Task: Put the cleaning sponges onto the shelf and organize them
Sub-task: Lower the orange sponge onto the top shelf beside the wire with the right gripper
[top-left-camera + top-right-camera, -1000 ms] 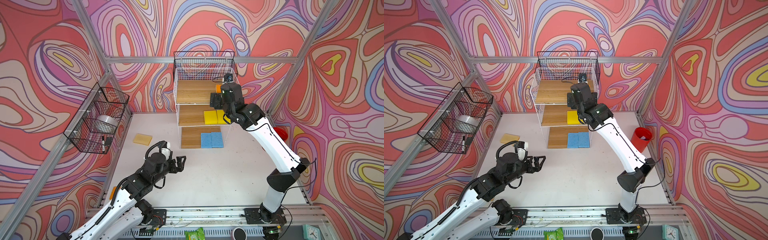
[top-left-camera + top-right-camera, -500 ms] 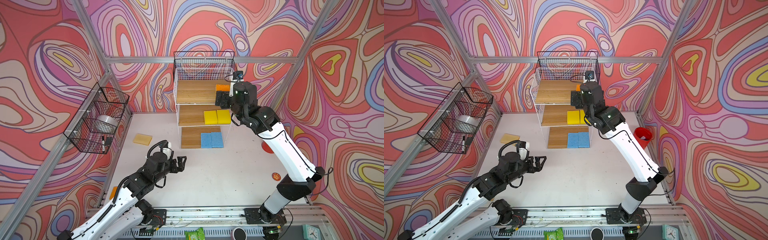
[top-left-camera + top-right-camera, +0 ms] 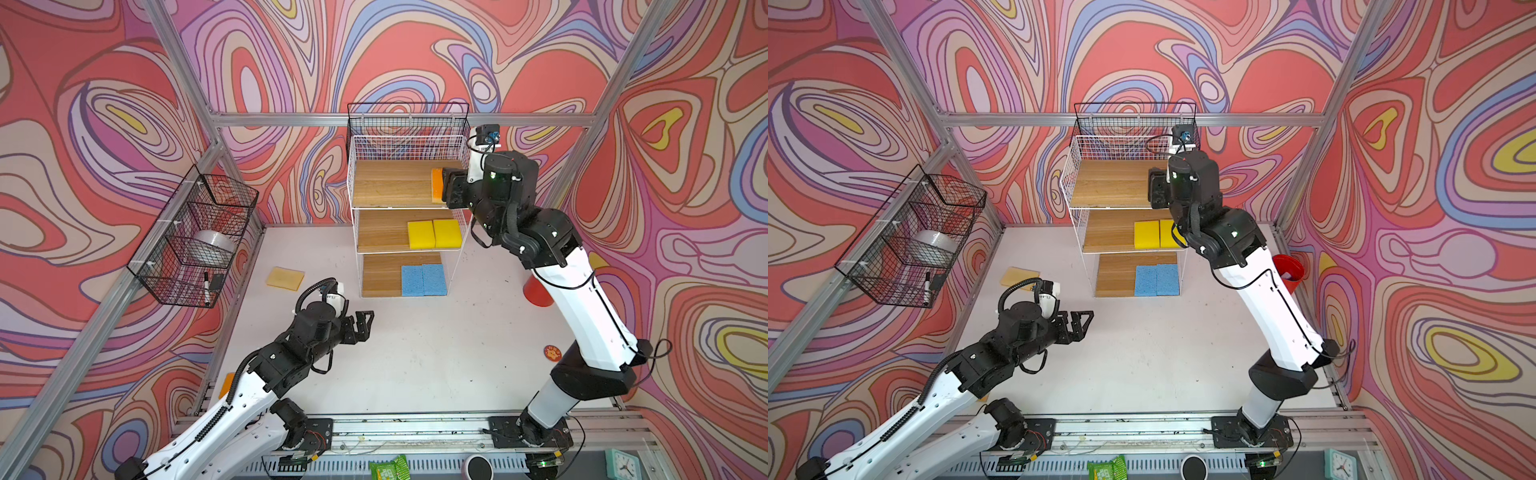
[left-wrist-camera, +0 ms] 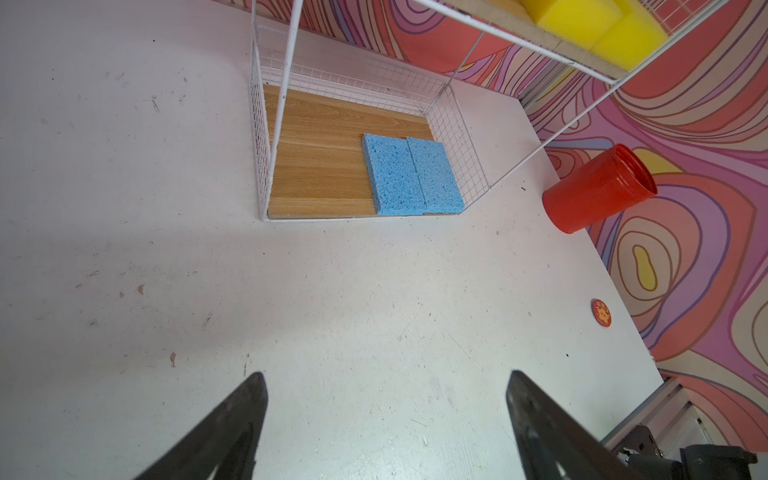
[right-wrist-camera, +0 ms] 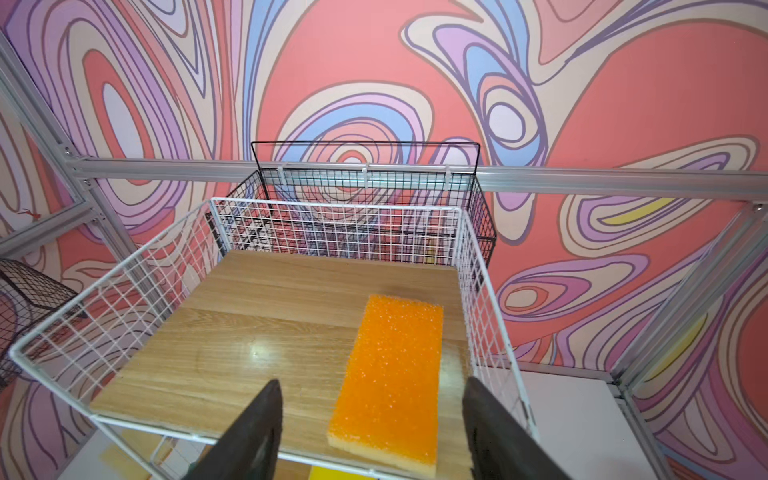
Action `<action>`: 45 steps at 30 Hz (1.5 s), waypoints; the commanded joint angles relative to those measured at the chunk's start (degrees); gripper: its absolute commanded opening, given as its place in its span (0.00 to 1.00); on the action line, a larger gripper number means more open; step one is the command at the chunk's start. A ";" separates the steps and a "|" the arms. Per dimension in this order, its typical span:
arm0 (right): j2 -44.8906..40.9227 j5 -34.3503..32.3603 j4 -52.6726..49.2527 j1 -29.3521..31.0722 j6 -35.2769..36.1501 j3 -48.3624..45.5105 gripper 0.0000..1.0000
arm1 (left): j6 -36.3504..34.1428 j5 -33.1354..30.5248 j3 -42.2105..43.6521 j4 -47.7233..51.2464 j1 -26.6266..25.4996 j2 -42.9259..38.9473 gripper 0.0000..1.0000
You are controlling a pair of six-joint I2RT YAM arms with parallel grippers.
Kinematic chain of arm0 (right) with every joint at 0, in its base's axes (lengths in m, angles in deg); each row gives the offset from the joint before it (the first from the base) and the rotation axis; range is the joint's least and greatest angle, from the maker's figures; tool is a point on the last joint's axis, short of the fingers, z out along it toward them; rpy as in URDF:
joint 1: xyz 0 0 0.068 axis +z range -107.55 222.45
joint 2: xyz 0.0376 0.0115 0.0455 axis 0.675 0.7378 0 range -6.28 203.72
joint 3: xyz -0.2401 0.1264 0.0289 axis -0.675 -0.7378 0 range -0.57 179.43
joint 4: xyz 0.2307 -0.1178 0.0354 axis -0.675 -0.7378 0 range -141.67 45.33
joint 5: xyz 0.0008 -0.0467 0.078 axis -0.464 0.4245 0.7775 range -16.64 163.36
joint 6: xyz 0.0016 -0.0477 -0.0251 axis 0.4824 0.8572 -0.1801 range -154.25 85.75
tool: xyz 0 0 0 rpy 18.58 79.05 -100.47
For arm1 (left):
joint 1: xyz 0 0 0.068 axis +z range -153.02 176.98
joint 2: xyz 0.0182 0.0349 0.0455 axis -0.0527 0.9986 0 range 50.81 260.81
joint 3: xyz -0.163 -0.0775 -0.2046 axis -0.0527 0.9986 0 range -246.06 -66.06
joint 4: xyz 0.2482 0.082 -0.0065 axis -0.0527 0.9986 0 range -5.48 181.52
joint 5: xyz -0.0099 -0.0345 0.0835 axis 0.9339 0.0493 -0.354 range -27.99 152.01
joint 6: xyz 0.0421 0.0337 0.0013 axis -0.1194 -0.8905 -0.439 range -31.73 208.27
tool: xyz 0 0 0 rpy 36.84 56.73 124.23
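The shelf (image 3: 390, 183) stands at the back of the table. An orange sponge (image 3: 436, 185) (image 5: 390, 374) lies flat at the right end of its top tier. My right gripper (image 3: 446, 189) (image 5: 370, 381) is open at that tier's front edge, its fingers on either side of the sponge's near end with gaps on both sides. Two yellow sponges (image 3: 434, 234) sit side by side on the middle tier, and two blue sponges (image 3: 424, 280) (image 4: 411, 174) on the bottom tier. A pale tan sponge (image 3: 285, 278) lies on the table left of the shelf. My left gripper (image 3: 365, 322) (image 4: 386, 374) hovers open and empty over the table.
A black wire basket hangs on the left wall, and another black basket (image 3: 409, 124) hangs behind the shelf top. A red cup (image 3: 538, 291) (image 4: 598, 187) lies right of the shelf. A small round disc (image 3: 552, 353) sits near the right wall. A small orange piece (image 3: 226, 384) lies by the left arm.
My right arm has risen at the front of the top tier, near its right end, leaving the orange sponge lying there, and its jaws have narrowed somewhat. The left arm has barely moved.
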 commanded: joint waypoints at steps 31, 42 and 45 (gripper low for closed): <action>14.93 -15.53 -0.32 2.18 8.66 5.83 0.76 | 1.03 0.11 2.19 1.05 0.16 -4.22 0.91; 14.43 -15.69 -1.23 0.28 7.49 4.84 0.73 | 1.19 0.09 2.41 0.59 0.15 -3.91 0.91; 14.09 -15.64 -1.38 -0.11 7.28 4.06 0.72 | 1.17 0.09 2.32 0.52 0.12 -3.82 0.91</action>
